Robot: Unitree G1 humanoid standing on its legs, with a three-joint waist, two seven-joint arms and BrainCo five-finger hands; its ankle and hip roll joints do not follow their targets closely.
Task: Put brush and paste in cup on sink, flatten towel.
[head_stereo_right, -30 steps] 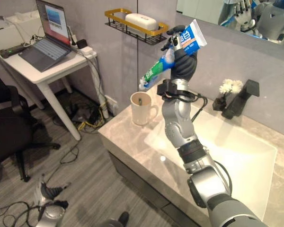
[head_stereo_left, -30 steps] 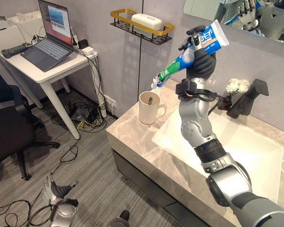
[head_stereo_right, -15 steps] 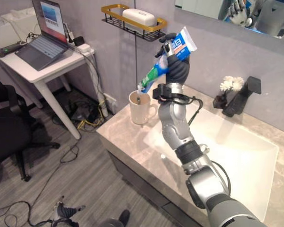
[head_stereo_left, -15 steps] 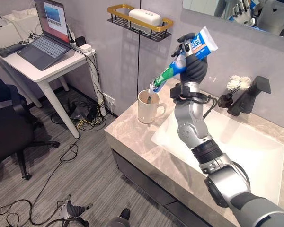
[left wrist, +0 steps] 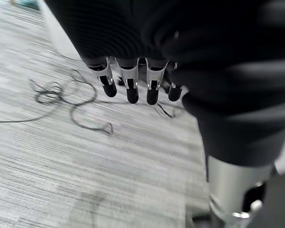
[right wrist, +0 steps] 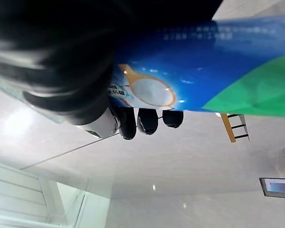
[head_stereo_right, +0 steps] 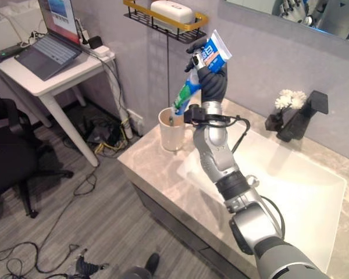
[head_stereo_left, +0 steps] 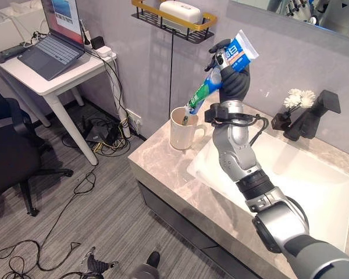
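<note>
The right hand (head_stereo_left: 231, 78) is raised above the stone table (head_stereo_left: 163, 168) beside the sink (head_stereo_left: 314, 192), its fingers (right wrist: 147, 121) curled tight round a blue and green toothpaste tube (head_stereo_left: 221, 72) that slants down with its capped end just over the mouth of the cream cup (head_stereo_left: 180, 128). The cup stands on the table at the sink's left corner, with something small and dark showing inside it that cannot be made out. The left hand (left wrist: 133, 83) hangs low over the grey floor (left wrist: 85, 156) with its fingers hanging loosely, holding nothing.
</note>
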